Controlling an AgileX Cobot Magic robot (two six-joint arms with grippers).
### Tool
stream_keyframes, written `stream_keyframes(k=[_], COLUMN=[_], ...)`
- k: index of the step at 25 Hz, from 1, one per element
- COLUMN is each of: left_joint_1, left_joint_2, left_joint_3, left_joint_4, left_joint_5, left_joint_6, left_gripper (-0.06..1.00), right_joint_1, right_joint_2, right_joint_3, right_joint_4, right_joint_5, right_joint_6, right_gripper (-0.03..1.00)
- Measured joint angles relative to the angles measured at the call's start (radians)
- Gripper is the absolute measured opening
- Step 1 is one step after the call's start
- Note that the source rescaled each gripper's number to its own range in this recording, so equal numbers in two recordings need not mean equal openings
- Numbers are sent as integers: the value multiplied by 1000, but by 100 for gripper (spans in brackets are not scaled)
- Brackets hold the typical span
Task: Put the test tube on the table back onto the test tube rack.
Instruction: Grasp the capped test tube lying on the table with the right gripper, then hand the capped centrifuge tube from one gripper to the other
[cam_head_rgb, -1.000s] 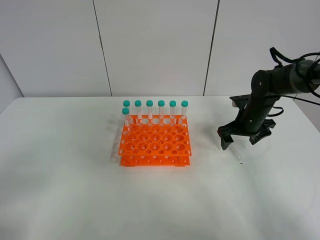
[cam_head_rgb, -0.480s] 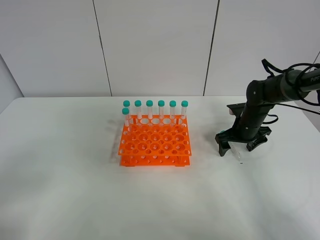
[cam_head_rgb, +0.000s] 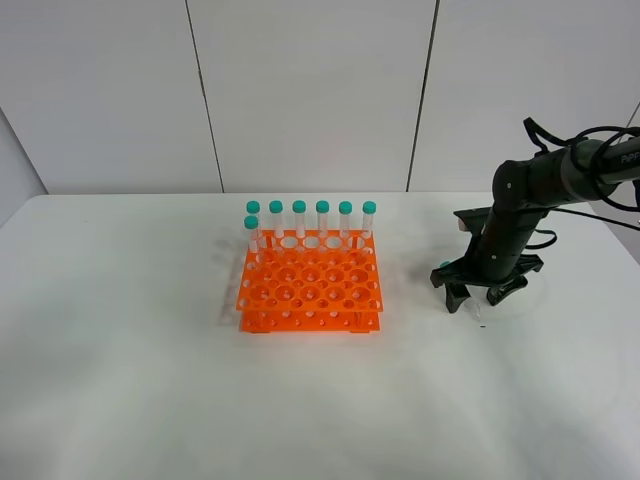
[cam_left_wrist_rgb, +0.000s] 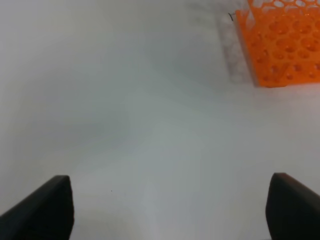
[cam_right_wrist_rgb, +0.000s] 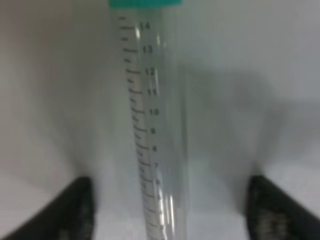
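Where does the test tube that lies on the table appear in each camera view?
Exterior high: test tube at right, lying beneath the right gripper.
Left wrist: not in it.
Right wrist: down the middle.
Shared landmark: dark fingers on both sides of it.

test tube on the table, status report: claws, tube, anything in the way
Right claw open, straddling the slim clear teal-capped plastic tube, flat on the white table. Left claw open, empty. Nothing between tube and orange plastic rack.
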Motion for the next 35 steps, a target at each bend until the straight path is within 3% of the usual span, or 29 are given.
stream_keyframes(k=[4,5,13,22,26,31,35], left_joint_1=[0,0,0,0,0,0,0], left_joint_2=[0,0,0,0,0,0,0], left_joint_3=[0,0,0,0,0,0,0], left_joint_4=[0,0,0,0,0,0,0], left_joint_5=[0,0,0,0,0,0,0], left_joint_6=[0,0,0,0,0,0,0], left_gripper=[100,100,100,100,100,100,100], right_joint_1=[0,0,0,0,0,0,3], right_joint_2=[0,0,-70,-470,-667,-862,-883], right_joint_3=[0,0,0,3,111,329,424], right_joint_4=[1,2,-21,-27,-15,125,391], right_joint_5=[5,2,21,231,164,105,68], right_joint_6=[0,-1,-3,-55,-117,-261,-500], right_gripper=[0,4,3,3,3,3,3])
